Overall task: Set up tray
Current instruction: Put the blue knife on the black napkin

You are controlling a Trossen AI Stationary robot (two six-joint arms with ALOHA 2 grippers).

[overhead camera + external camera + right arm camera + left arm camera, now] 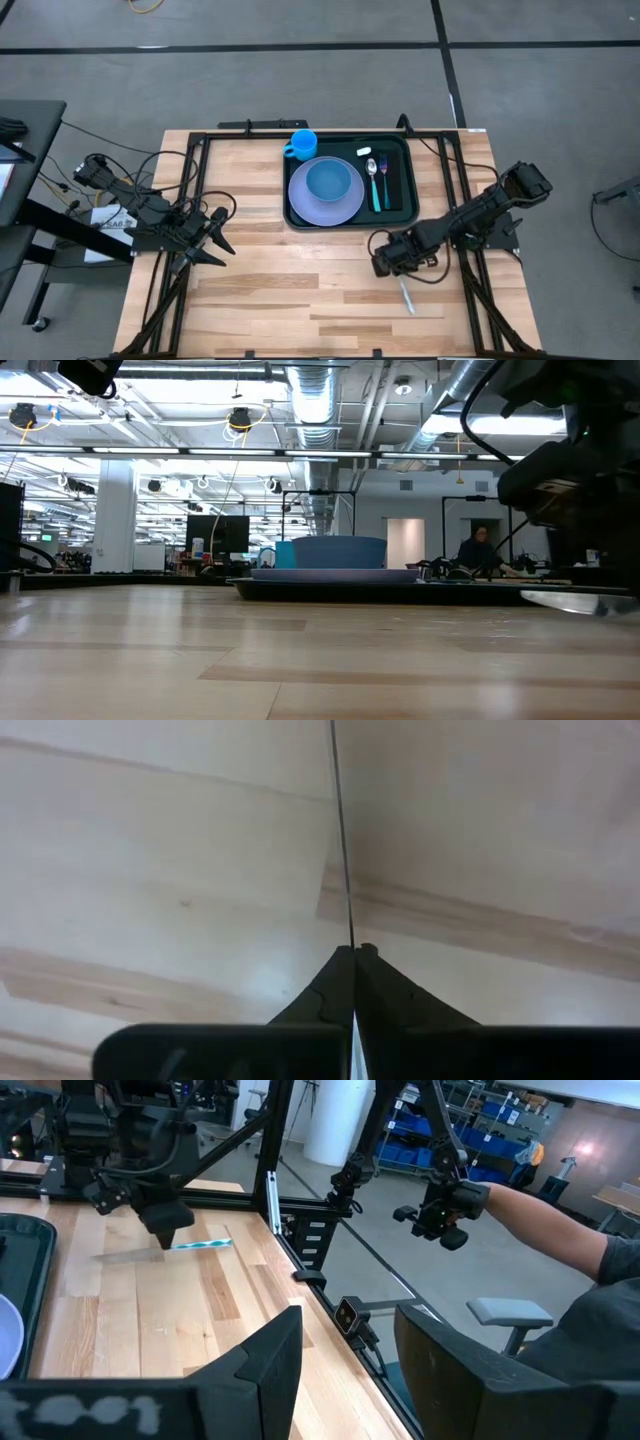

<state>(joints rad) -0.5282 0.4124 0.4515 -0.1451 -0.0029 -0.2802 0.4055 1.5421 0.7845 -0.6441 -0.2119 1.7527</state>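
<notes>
Wood table (260, 270) in a big workshop: the right gripper (352, 952) is pinched tight on a knife (406, 295), I think.

The tray (296, 218) lies just beyond, knife pointing away from it. One plate, bowl, cup, spoon, fork. The left gripper (222, 232) waits open, farther off.

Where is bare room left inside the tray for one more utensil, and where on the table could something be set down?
The tray is crowded: plate and bowl fill its left, cup the corner, spoon and fork the right. A bare strip remains between fork and right rim. The table is bare between the left gripper and right gripper.
</notes>
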